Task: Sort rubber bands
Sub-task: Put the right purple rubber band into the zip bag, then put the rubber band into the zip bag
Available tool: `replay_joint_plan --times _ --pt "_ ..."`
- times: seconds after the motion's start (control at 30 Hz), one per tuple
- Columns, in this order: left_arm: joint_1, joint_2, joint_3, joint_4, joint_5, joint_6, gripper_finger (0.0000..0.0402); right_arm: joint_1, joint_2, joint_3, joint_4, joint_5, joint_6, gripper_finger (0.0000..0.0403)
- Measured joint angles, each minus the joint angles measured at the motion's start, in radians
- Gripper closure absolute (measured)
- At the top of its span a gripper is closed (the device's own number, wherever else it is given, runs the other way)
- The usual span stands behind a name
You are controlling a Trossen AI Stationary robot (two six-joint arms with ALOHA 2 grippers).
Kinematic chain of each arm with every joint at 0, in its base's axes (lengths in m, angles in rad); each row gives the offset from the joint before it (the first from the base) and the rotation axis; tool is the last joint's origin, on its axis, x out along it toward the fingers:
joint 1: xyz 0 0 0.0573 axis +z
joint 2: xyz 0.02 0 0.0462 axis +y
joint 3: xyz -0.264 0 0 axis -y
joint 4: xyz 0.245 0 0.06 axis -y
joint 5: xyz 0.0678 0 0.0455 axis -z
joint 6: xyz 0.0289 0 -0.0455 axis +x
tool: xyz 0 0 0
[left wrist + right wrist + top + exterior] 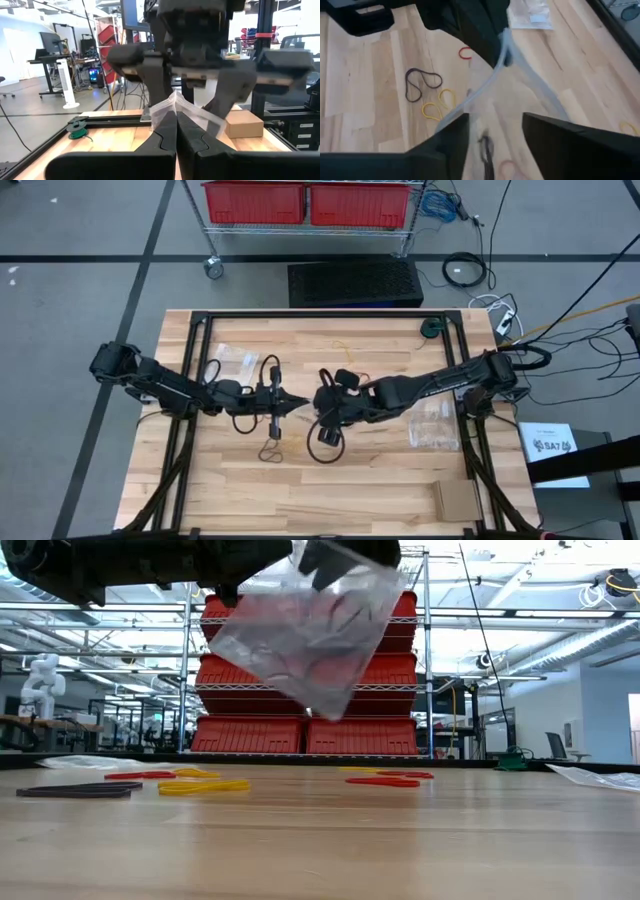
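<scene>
My two arms meet over the middle of the tabletop [300,490]. My left gripper [176,131] has its jaws closed on the edge of a clear bag [310,635], pinching the plastic between the fingertips. My right gripper [495,132] faces it from the other side with jaws apart, one finger on each side of the bag's mouth; I cannot tell whether they touch the film. The bag hangs in the air, tilted, well above the wood, and a few dark and red bands show inside it.

The loose rubber bands [422,80] lie on the tabletop below and near the bag: a dark loop, yellow loops [437,106] just beside it, and a red one [465,53] farther off. From table height I see a black band [75,791], yellow bands [200,785] and red bands [385,780] lying flat, apart from each other. More clear bags [235,358] lie flat on the wood behind my left arm.
</scene>
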Motion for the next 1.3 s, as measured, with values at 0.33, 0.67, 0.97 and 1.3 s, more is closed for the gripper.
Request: replay_joint_plan --times 0.33,0.67,0.97,1.3 --pt "0.027 -0.004 -0.002 -0.012 -0.003 0.005 0.0401 0.038 -0.036 0.126 -0.21 -0.003 -0.003 0.018" --pt "0.084 -0.189 -0.124 -0.008 -0.005 0.002 0.0401 0.147 -0.036 0.082 -0.1 -0.101 -0.003 0.0215" --pt "0.093 -0.445 -0.201 -0.122 -0.011 0.011 0.0401 0.079 0.038 -0.219 0.428 -0.382 -0.073 0.0257" --pt "0.093 -0.643 -0.201 -0.308 -0.026 0.031 0.0401 -0.026 0.288 -0.152 0.622 -0.444 -0.304 0.0226"
